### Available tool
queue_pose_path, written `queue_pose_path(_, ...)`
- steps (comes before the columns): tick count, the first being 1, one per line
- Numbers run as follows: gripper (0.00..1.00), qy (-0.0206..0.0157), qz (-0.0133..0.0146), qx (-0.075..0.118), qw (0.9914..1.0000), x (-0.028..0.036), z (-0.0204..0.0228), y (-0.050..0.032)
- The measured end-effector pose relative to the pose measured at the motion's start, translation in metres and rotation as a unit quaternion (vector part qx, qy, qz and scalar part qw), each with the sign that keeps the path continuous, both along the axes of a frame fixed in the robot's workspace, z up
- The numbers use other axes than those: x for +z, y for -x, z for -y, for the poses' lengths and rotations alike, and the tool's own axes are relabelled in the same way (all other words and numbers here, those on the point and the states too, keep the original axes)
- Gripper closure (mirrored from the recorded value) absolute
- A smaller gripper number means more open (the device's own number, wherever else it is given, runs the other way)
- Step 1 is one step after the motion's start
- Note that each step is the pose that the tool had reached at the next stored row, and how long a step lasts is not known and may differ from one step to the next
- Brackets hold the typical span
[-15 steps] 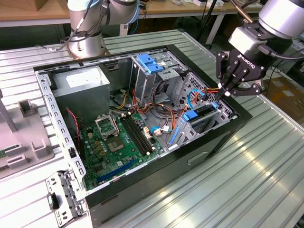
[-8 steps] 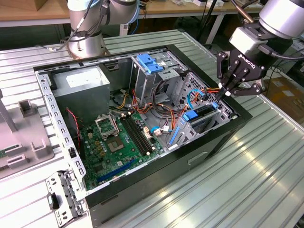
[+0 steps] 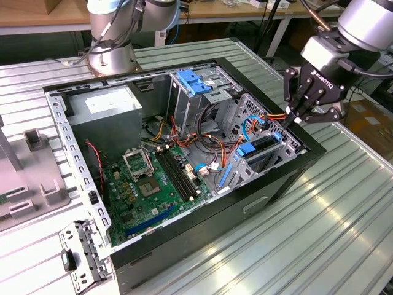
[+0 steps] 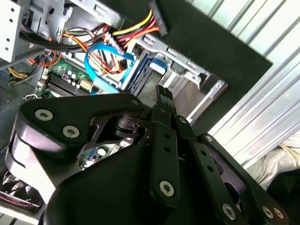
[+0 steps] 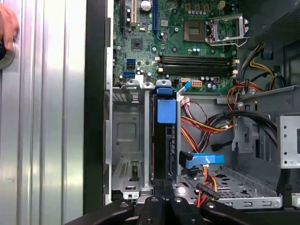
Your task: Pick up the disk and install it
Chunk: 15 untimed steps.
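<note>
The disk (image 3: pixel 263 149) stands on edge in the lower drive cage (image 3: pixel 288 147) of the open computer case, at the exterior view's right. Blue rails and a blue tab run along its sides. In the first wrist view the disk (image 5: pixel 162 145) shows as a dark narrow slab under a blue tab, deep in the grey bay. My gripper (image 3: pixel 290 120) hangs just above the cage with its fingers pressed together. The fingertips (image 5: pixel 163 190) meet above the disk. In the second wrist view the gripper (image 4: pixel 162 93) points at the blue-railed slot (image 4: pixel 140 70).
Orange, red and blue cables (image 3: pixel 258 123) crowd the space beside the cage. A grey power supply (image 3: pixel 104 110), an upper cage with a blue latch (image 3: pixel 195 82) and the green motherboard (image 3: pixel 147 184) fill the case. A grey fixture (image 3: pixel 31 178) and a loose bracket (image 3: pixel 83 255) lie outside the case, on the table.
</note>
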<state>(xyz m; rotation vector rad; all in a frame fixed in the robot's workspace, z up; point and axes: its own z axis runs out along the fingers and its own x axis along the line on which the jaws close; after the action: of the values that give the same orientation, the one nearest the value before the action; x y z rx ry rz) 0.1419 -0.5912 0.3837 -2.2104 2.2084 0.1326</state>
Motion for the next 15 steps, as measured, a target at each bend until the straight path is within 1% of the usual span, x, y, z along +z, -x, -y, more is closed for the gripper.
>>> queue_pose_path(3,0.89,0.0001,0.0000,0.003,0.99999,-0.0017,-0.0025,-0.0072)
queue_pose_path(6,0.89,0.0000,0.0000,0.006,0.99998,-0.0036,-0.0049,-0.0125)
queue_pose_path(7,0.89,0.0000,0.0000,0.018,0.99983,-0.0065,-0.0152,-0.0198)
queue_pose_path(8,0.89,0.0001,-0.0001,0.025,0.99969,-0.0073,-0.0200,-0.0299)
queue_pose_path(9,0.89,0.0000,-0.0001,0.052,0.99864,-0.0074,-0.0200,-0.0300)
queue_pose_path(10,0.89,0.0000,-0.0001,0.067,0.99773,-0.0073,-0.0200,-0.0300)
queue_pose_path(12,0.89,0.0000,-0.0001,0.088,0.99611,-0.0074,-0.0200,-0.0300)
queue_pose_path(14,0.89,0.0000,-0.0001,0.118,0.99298,-0.0074,-0.0200,-0.0300)
queue_pose_path(15,0.89,0.0000,-0.0001,0.129,0.99170,-0.0075,-0.0200,-0.0300)
